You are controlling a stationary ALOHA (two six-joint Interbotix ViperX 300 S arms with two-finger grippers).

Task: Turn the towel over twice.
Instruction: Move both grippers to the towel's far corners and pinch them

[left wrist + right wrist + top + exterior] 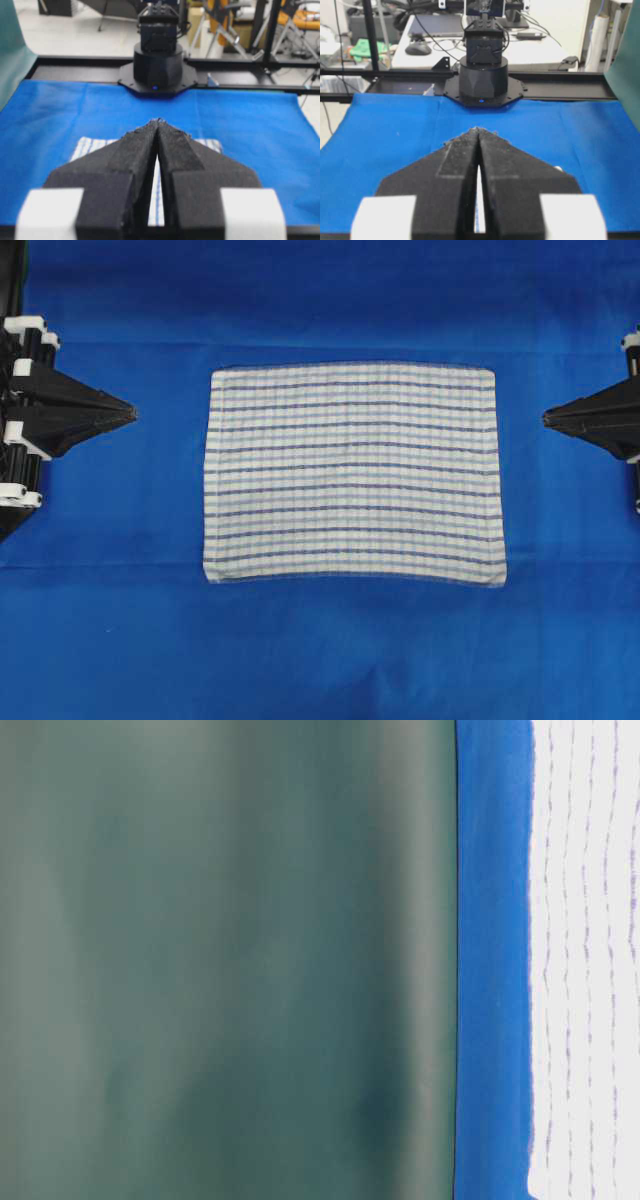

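Note:
The towel, white with thin blue stripes, lies flat and spread out in the middle of the blue sheet. My left gripper hovers off its left edge, shut, with nothing between the tips. Opposite it, my right gripper hangs off the right edge, also shut and empty. In the left wrist view the towel shows behind and below the closed left gripper. The right wrist view has the closed right gripper over the sheet. The towel's striped edge shows in the table-level view.
The blue sheet covers the whole table top. The opposite arm's black base stands at the far edge in the left wrist view, and the other base likewise in the right wrist view. A green backdrop rises behind the table.

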